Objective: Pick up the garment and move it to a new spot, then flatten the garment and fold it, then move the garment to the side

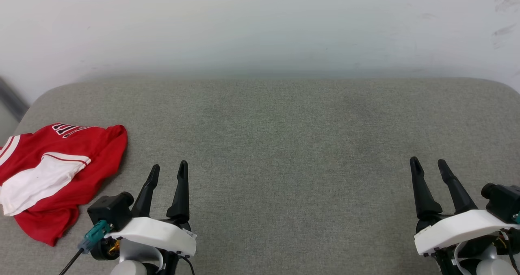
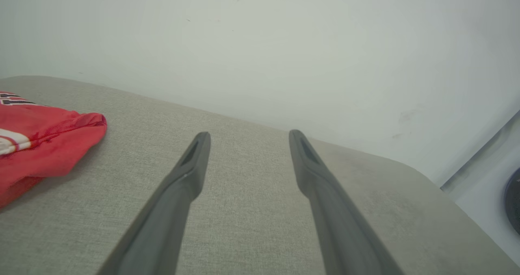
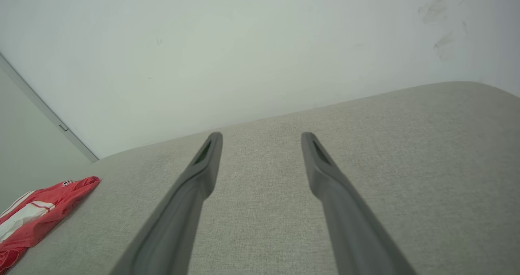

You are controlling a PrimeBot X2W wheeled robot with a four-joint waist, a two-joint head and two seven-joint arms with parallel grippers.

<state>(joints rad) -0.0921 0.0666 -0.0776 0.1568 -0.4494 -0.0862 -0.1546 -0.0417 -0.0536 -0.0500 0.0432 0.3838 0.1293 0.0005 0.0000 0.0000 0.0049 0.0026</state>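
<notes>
The garment (image 1: 61, 173) lies crumpled at the left edge of the grey cushion (image 1: 284, 145). It looks soft, light and floppy, so I would pinch its raised red fold. My left tool (image 1: 169, 165), just beside it, and my right tool (image 1: 427, 161) both stand apart, empty.

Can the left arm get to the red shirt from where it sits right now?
Probably yes. The left gripper is open, the garment lies crumpled just to its left, and bare grey cushion lies between them.
</notes>
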